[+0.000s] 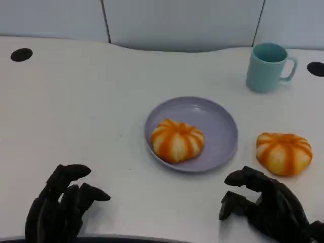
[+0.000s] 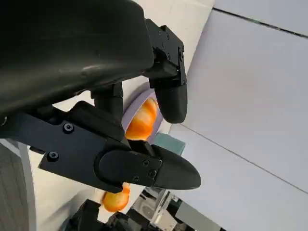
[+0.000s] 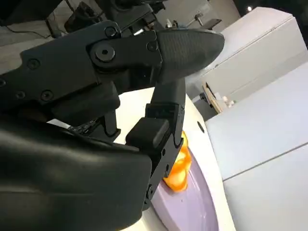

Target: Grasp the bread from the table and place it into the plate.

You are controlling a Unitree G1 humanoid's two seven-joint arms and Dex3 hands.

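One bread lies on the white desk, just beside the plate on its right side and not touching it. The right hand hovers near this bread, on the robot's side of it, a little to the left. Its fingers are curled forward but spread apart, and they hold nothing; the fingertips stay apart from the bread. The left hand is well apart from the plate, on its left and nearer to the robot. Its fingers are also bent and apart, with nothing between them.

The plate is pale purple and round. A second bread of the same kind, orange with pale stripes, lies inside it, in the half toward the left rim. Behind the plate, to its right, a light blue mug stands upright with the handle turned away from the plate; I cannot tell what is inside. Two dark round holes are in the desk, one far left of the plate and one beside the mug.

The left wrist view shows, between the black fingers, a part of the bread in the plate and, further off, the other bread on the desk. In the right wrist view, the bread in the plate is seen past the fingers, together with the purple rim.
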